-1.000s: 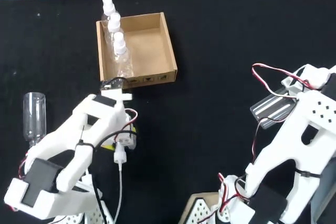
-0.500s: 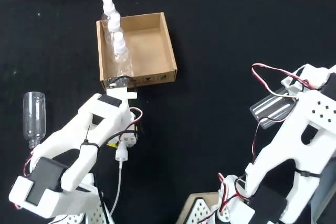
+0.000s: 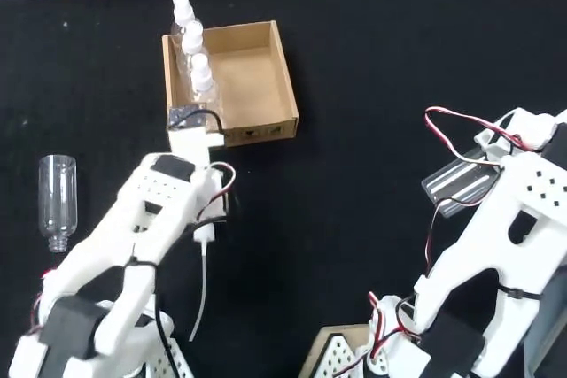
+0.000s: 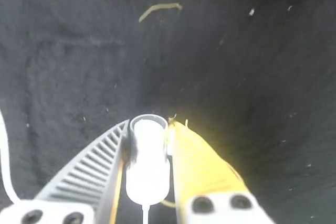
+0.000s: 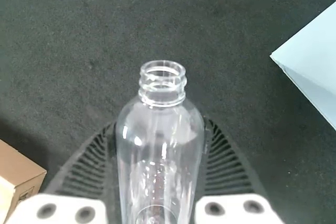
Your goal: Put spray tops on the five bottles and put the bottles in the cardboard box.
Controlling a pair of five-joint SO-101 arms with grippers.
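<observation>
My left gripper [image 4: 149, 129] is shut on a white spray top [image 4: 148, 156], held just above the black cloth; in the high view the spray top [image 3: 204, 235] sits a little in front of the cardboard box [image 3: 282, 68], with its thin tube [image 3: 200, 289] trailing back. Three capped bottles [image 3: 202, 86] lie along the box's left wall. My right gripper [image 5: 160, 127] is shut on an uncapped clear bottle [image 5: 160, 129], neck pointing away, and the same bottle [image 3: 459, 185] appears at the right of the table. Another uncapped bottle [image 3: 57, 199] lies at the far left.
The table [image 3: 354, 86] is covered in black cloth. A pale blue sheet [image 5: 312, 77] lies near the right gripper, and a cardboard corner [image 5: 16, 182] is beside it. A tan piece [image 3: 341, 356] sits at the front edge between the arm bases.
The left arm has stretched forward toward the box, carrying the spray top with it. The right arm has stayed still.
</observation>
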